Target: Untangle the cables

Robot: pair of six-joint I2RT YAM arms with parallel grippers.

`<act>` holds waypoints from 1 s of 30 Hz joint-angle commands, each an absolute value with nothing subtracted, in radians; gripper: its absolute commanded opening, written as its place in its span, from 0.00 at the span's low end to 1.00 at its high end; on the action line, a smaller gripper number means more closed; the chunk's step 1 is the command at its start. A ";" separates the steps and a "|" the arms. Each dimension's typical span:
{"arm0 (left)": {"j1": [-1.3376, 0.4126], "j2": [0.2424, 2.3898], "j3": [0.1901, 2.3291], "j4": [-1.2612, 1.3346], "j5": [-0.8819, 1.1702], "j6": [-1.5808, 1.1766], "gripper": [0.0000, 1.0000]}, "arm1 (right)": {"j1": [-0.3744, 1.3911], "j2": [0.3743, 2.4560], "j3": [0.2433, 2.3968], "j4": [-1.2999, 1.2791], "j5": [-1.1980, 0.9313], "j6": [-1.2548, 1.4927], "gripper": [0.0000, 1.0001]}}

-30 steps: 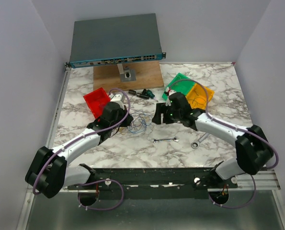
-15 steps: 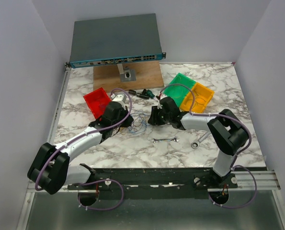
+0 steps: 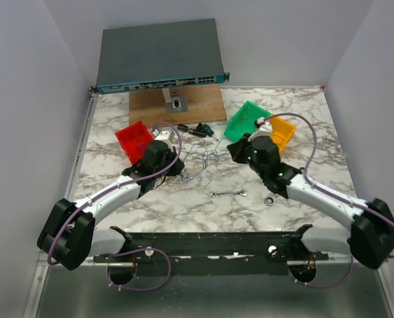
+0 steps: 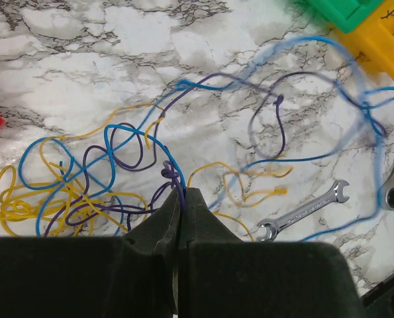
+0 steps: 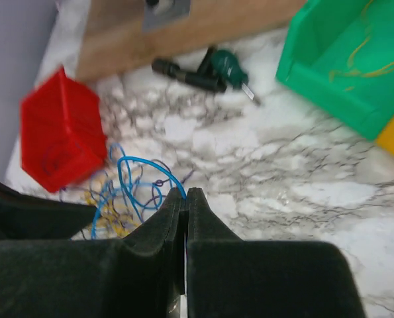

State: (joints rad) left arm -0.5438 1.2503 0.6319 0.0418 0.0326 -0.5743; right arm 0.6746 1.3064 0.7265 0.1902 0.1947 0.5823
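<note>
Marble table fills the cell, with plain grey walls on three sides. Left gripper is pinched tight on a purple strand of the cables, which runs in between its tips. Right gripper is clamped tight too, with a blue strand leading into its tips.

Between the two grippers, the cables lie mid-table. A loose bunch of blue, purple and yellow loops sits just beside the left gripper, yellow thickest on its left in the wrist view. A few fine strands stretch across from it to the right gripper.

Nearer the arm bases, a wrench lies flat on the table, apart from the bunch. A second wrench shows its ring end to the right of it.

Just behind the left wrist stands a red bin. Behind the right gripper, a green bin and a yellow bin sit touching, side by side. Thin yellow strands lie inside the green one.

Between the red and green bins rests a black-and-green tool, close to a wooden board. Behind the board, at the far edge, is a grey switch.
</note>
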 commanded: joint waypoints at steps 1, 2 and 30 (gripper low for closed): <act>-0.546 1.213 0.637 0.038 -0.020 -0.587 0.00 | 0.680 1.069 0.739 -0.048 0.548 0.670 0.01; -0.544 1.214 0.637 0.037 -0.028 -0.589 0.00 | 0.680 1.022 0.754 -0.097 0.601 0.676 0.01; -0.484 1.206 0.609 0.064 0.029 -0.607 0.10 | 0.678 0.815 1.373 -0.606 0.819 0.465 0.01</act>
State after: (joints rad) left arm -0.4843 1.2419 0.6197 0.0429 0.0360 -0.6250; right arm 0.6788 0.7719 1.3586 -0.5747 0.8513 0.5282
